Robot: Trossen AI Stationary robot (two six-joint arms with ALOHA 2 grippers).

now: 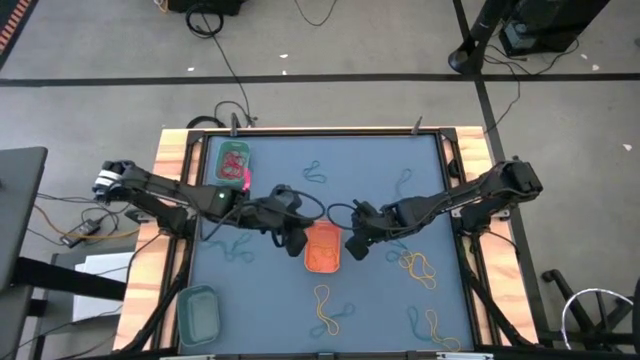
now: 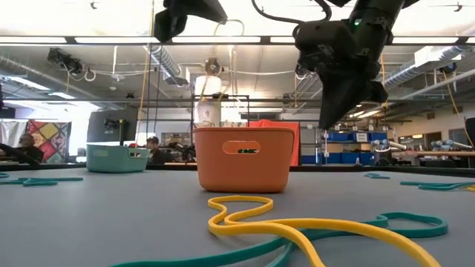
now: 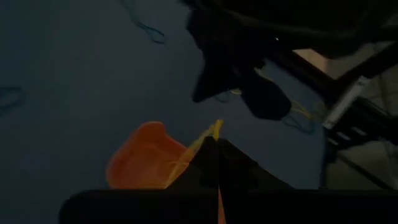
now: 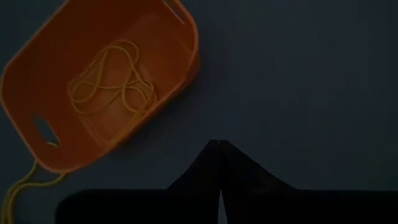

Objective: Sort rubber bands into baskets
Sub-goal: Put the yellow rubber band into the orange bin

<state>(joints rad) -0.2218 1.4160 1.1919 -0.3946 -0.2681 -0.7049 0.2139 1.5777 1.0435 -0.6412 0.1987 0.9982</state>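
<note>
- The left hand [image 1: 298, 243] hangs high above the bench at the 9 o'clock edge of the orange basket [image 1: 322, 247]. Its fingers are pressed together on a yellow rubber band [image 3: 210, 134] that stretches from the fingertips down toward the basket.
- The right hand [image 1: 354, 247] hangs at the basket's 3 o'clock side, fingers together and holding nothing; its own camera looks down past the closed fingertips [image 4: 219, 163] at blue mat, with the orange basket and its yellow bands on the left of the view.
- The orange basket sits near the middle of the bench [image 1: 290, 300], and a tangle of yellow bands [image 4: 112, 78] lies on its floor. One more yellow band [image 4: 18, 183] trails on the mat just outside its handle end.
- At 6 o'clock from the basket, yellow and teal bands [image 1: 328, 308] lie overlapping on the mat; the low view shows them close to the lens.
- At 3 to 4 o'clock, past the right hand, lies another cluster of yellow bands [image 1: 420, 266].
- The bright green basket [image 1: 231, 163] stands at 10 o'clock near the far left corner, with red-pink bands inside it.
- The dull teal basket [image 1: 198, 313] stands at 7 o'clock near the front left corner.
- Loose teal bands [image 1: 316, 173] lie at 12 o'clock, well apart from the orange basket.
</note>
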